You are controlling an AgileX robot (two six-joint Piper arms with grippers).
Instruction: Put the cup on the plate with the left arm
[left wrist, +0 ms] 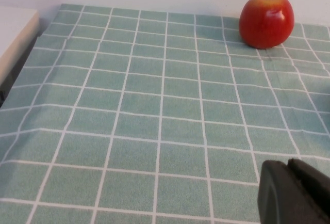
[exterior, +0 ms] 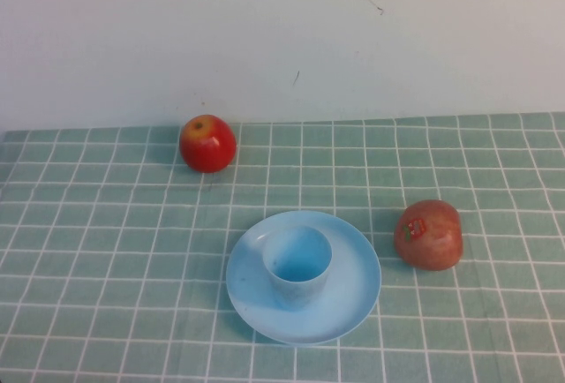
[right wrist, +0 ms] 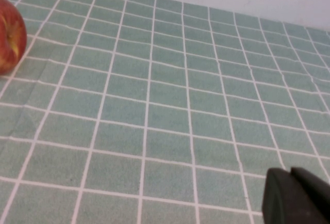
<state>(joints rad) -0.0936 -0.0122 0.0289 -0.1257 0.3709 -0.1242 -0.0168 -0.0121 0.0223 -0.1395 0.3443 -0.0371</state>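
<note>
The light blue cup (exterior: 297, 266) stands upright on the round light blue plate (exterior: 357, 290) near the front middle of the table. Neither arm shows in the high view. My left gripper (left wrist: 290, 168) shows only in the left wrist view, as black fingers pressed together, empty, above bare cloth well away from the cup. My right gripper (right wrist: 290, 176) shows only in the right wrist view, its black fingers together and empty over bare cloth. The cup is out of both wrist views, and only the plate's edge shows in the left one.
A red apple (exterior: 208, 143) sits at the back left, also in the left wrist view (left wrist: 266, 20). A second, paler red apple with a sticker (exterior: 429, 235) lies right of the plate, its edge in the right wrist view (right wrist: 10, 43). A green checked cloth (exterior: 106, 251) covers the table.
</note>
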